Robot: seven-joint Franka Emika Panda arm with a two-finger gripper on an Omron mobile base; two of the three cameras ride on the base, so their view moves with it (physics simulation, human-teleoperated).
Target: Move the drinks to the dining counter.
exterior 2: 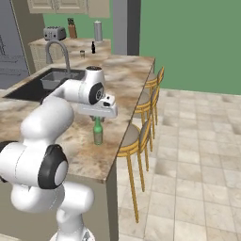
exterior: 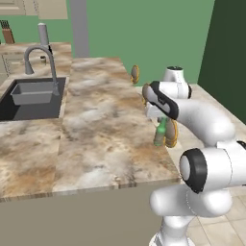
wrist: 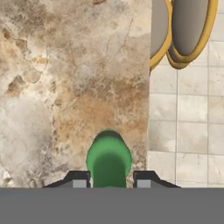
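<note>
Fingers (wrist: 109, 180) were closed on the green bottle (exterior 2: 98, 132), held upright near the bench's (exterior 2: 89, 155) stool-side edge. Release was judged due later, once the bottle was seated.

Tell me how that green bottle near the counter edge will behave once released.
The green bottle is tall and slim, so probably tippy. It is held above the dining counter, near the edge; a nudge could drop it. The tool pinches its neck; glass looks smooth, maybe slippery.

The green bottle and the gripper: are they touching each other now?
Touching. In the hand view the two fingertips press against both sides of the green bottle with no gap; the right base view shows the gripper at its neck.
</note>
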